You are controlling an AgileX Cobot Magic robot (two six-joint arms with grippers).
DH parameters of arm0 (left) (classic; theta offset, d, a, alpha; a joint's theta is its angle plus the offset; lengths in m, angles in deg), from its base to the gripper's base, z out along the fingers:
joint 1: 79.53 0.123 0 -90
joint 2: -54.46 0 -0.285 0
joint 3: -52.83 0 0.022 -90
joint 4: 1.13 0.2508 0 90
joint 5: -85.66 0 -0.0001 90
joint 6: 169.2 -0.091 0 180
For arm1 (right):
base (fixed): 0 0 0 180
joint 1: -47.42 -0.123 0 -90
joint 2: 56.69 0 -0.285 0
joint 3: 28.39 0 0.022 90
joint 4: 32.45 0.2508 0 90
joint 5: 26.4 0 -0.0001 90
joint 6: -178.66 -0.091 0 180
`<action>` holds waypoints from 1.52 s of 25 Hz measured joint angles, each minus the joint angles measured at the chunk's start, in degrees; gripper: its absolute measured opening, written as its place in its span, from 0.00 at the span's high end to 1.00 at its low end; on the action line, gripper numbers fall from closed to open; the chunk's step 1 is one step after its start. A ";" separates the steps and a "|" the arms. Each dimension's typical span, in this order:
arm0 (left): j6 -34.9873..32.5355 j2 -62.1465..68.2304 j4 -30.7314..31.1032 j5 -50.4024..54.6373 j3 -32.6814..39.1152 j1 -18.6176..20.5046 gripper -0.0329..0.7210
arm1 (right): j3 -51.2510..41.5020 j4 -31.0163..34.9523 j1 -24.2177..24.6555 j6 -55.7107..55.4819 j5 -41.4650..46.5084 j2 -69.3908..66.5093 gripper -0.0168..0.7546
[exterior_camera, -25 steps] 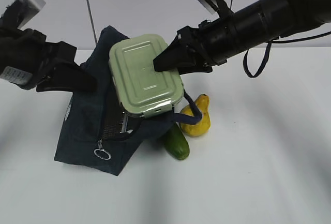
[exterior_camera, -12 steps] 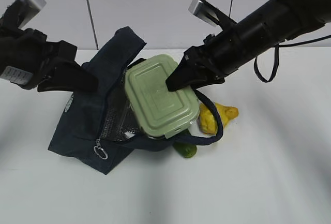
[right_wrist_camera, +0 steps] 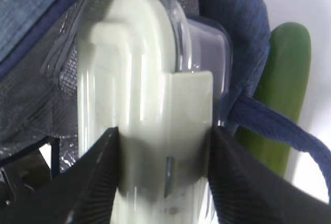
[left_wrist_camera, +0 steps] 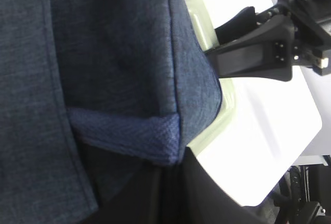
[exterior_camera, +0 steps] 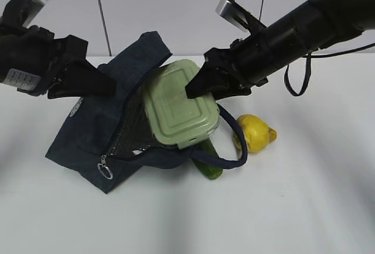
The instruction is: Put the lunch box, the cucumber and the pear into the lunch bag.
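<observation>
Slanted frontal overview; 2 close wrist views (shared lunch box (exterior_camera: 179,104)).

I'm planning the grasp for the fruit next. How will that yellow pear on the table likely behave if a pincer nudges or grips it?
The lumpy yellow pear lies on its side on the white table, so a nudge would probably roll it, unevenly given its narrow neck. Its rounded, smooth-looking skin might slip between pincer fingers. It looks firm rather than squashy, though hard squeezing could bruise it.
</observation>
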 joint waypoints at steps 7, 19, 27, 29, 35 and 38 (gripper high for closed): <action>-0.14 0.00 -1.50 0.01 0.00 0.00 0.95 | 0.23 2.84 -2.19 -0.11 -3.64 -0.62 0.48; -0.37 0.46 -5.64 0.22 0.00 0.00 0.95 | 0.46 7.59 -9.15 -0.11 -12.06 -2.02 0.48; -2.29 2.20 -6.70 1.30 0.00 -1.62 0.95 | 0.46 12.30 -9.15 2.52 -11.58 -6.52 0.48; -2.36 2.31 -6.93 1.51 0.00 -1.81 0.95 | 0.46 12.57 -9.15 2.75 -11.58 -7.11 0.48; -5.05 2.69 -11.02 3.26 0.00 -1.93 0.95 | 0.60 13.03 -9.15 2.99 -11.69 -9.18 0.48; -5.16 2.75 -10.98 3.42 0.00 -1.99 0.95 | 0.60 12.91 -9.15 3.79 -12.28 -9.99 0.45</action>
